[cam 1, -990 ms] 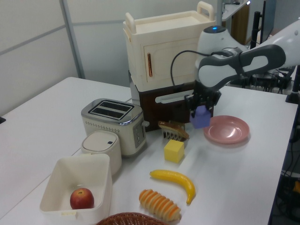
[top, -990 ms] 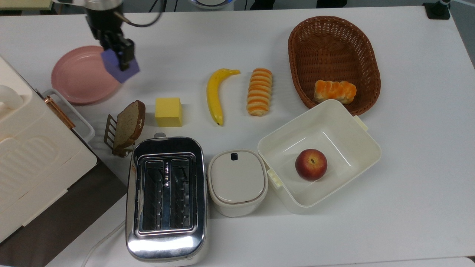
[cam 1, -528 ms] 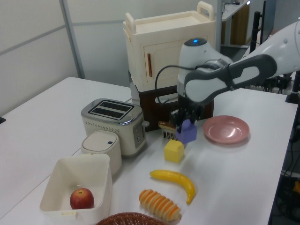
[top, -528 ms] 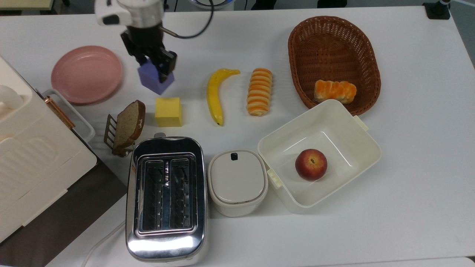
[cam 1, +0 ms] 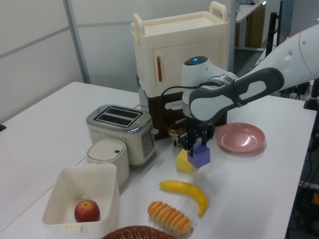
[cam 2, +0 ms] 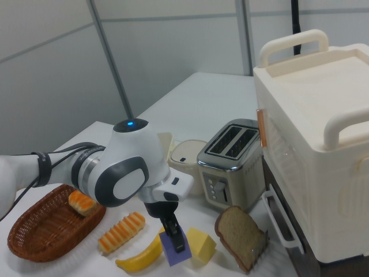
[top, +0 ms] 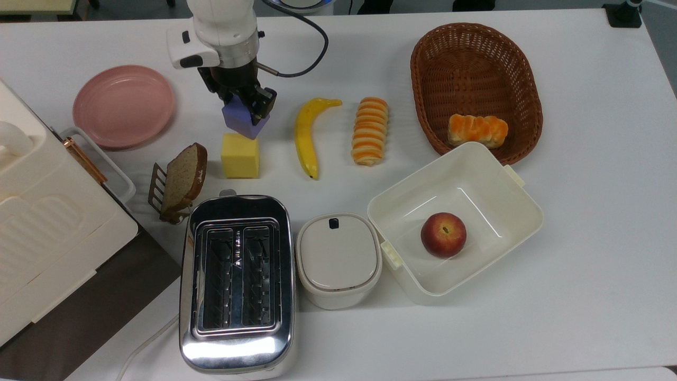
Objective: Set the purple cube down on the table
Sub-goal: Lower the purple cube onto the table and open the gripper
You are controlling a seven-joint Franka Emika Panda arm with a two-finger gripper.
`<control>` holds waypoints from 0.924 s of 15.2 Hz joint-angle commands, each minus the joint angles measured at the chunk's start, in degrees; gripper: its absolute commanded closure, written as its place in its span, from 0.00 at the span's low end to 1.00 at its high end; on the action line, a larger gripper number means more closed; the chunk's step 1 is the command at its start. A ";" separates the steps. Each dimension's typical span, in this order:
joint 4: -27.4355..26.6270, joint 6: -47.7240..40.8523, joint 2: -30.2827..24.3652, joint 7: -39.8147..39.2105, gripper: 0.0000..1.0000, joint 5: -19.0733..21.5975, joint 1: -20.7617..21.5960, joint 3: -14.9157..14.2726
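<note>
White worktop (top: 582, 296) spreads under a clutter of food props, a toaster (top: 235, 283) and a wicker basket (top: 476, 84). At the top view's upper left, the hand (top: 247, 109) is clamped on the cube (top: 242, 121), which hangs between a pink plate (top: 122, 106) and a banana (top: 307, 135), just above the yellow block (top: 240, 155).

In the left view the cube (cam 1: 201, 155) looks close to the worktop, but contact cannot be confirmed. To finish well, I would lower it straight down onto bare worktop, keeping clear of the yellow block, and release only once its bottom face sits flat.

Being a cube, it has no long axis. In the top view it is turned a little, its edges skewed against the worktop's edges, and slightly tipped, since a side face shows.
</note>
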 commanded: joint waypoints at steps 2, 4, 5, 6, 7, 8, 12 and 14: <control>-2.76 -2.33 -4.13 -0.85 0.67 -0.71 0.54 -0.47; -3.55 -2.33 -5.54 -0.85 0.67 -0.71 0.36 -0.47; -4.08 -2.24 -5.54 -0.94 0.67 -0.63 0.01 -0.47; -5.04 -1.80 -5.37 -0.94 0.67 -0.71 0.01 -0.47; -5.83 -1.54 -5.28 -0.94 0.67 -0.89 0.01 -0.47; -5.84 -1.45 -5.19 -0.94 0.67 -0.89 -0.08 -0.47; -4.70 -1.53 -4.84 -0.85 0.00 -2.73 -0.08 -0.47; -3.82 -1.53 -4.67 -0.85 0.00 -3.35 0.01 -0.47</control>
